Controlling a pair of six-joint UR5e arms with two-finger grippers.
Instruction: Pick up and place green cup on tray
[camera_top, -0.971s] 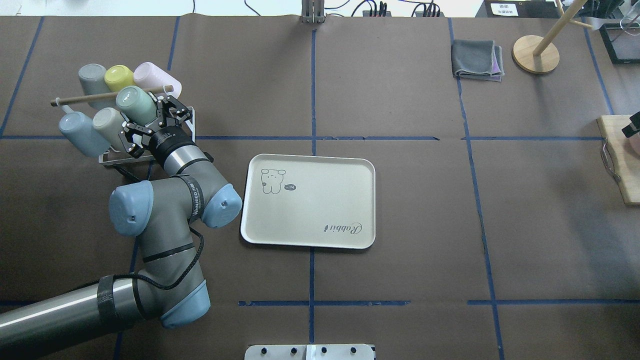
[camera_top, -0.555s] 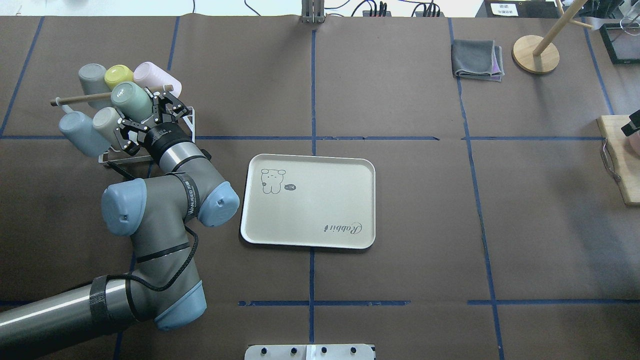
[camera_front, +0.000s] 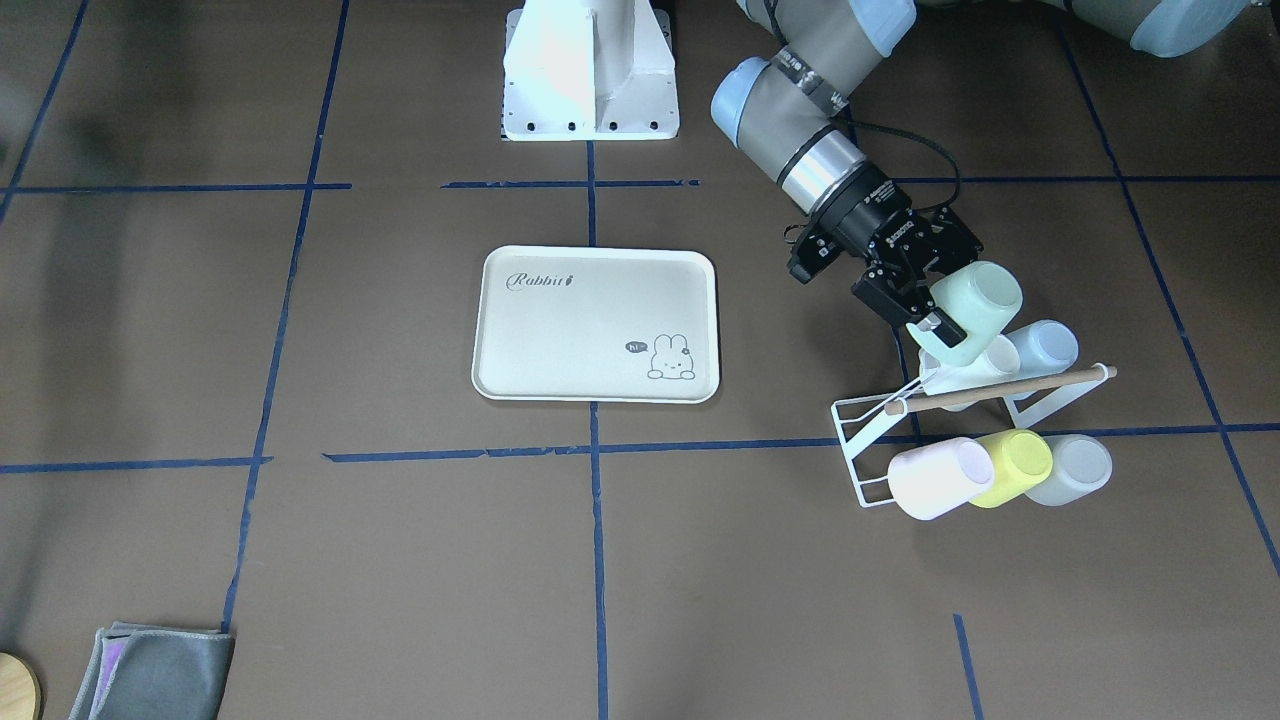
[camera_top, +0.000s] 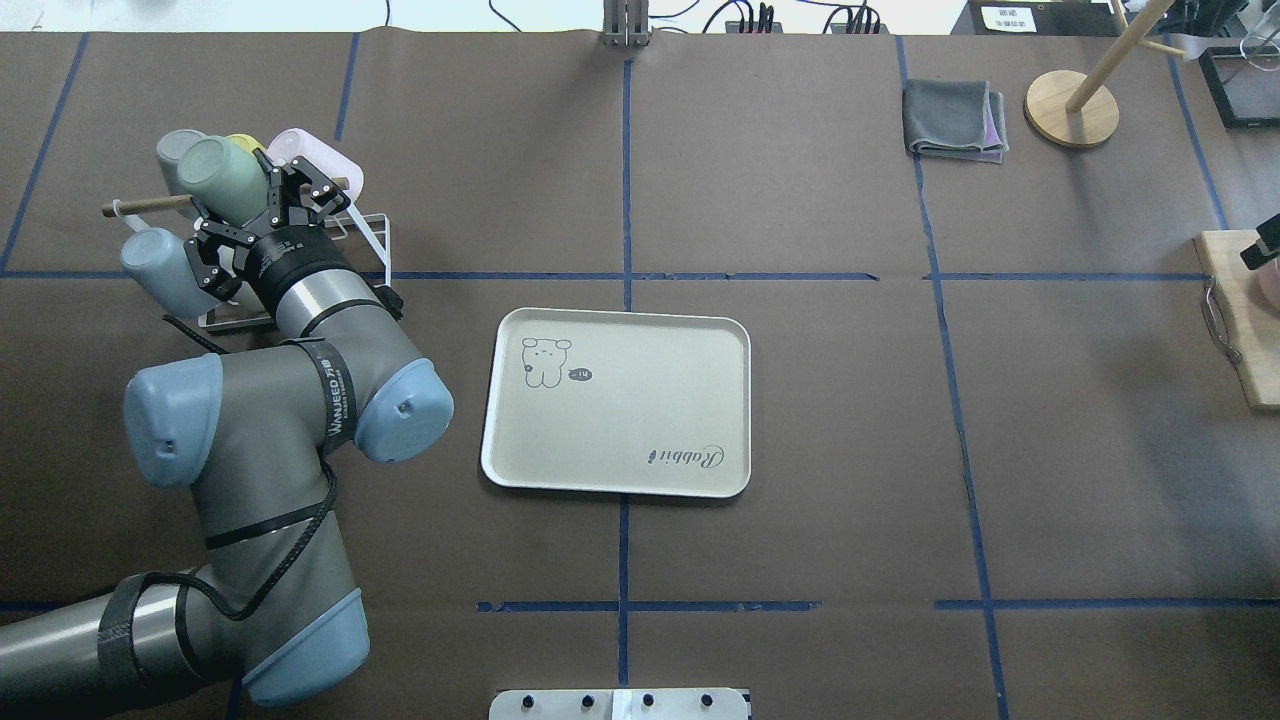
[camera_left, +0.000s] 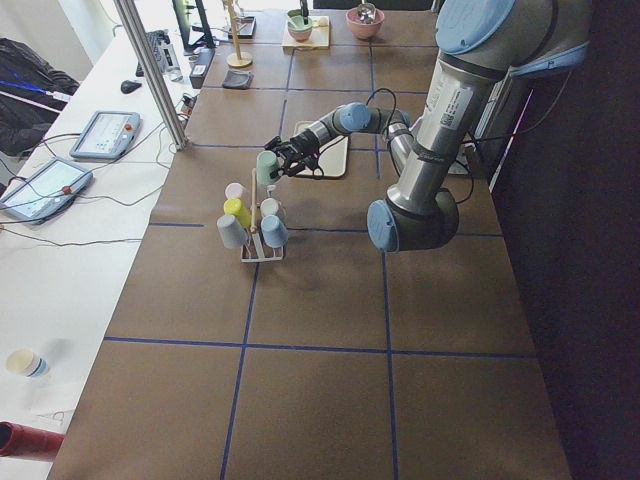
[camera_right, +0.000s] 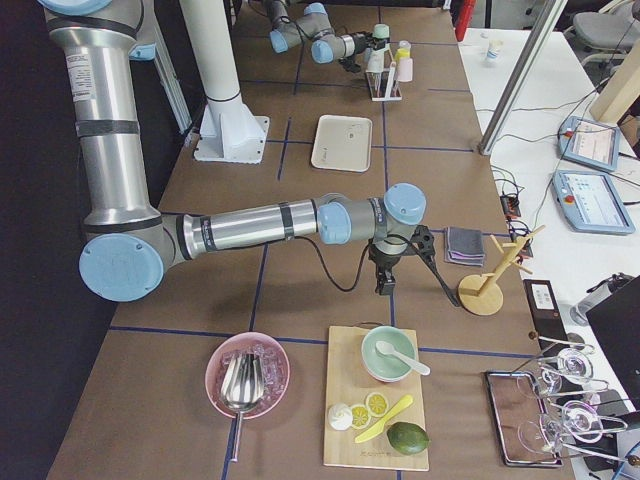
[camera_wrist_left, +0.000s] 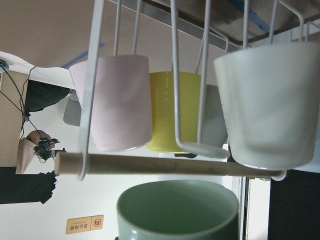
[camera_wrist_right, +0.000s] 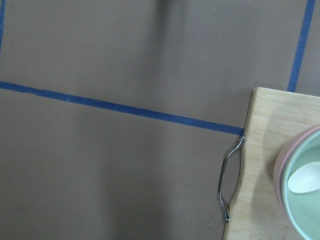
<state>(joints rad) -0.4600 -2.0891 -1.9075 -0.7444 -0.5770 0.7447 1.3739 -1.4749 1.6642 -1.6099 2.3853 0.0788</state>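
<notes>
Inside left gripper (camera_front: 941, 291), green cup (camera_front: 985, 296).

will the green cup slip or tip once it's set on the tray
Probably light and stiff: the green cup looks like small smooth plastic, held sideways by the left gripper without deforming. Its smooth tapered wall could slip. Upright on the flat tray it should stand steadily.

Below green cup (camera_front: 975, 298): wooden rod (camera_front: 1000, 388), wire rack (camera_front: 848, 452), white cup (camera_front: 988, 362) close under it.
Toward tray (camera_front: 595, 325): bare bench (camera_front: 780, 390) between rack and tray.
</notes>
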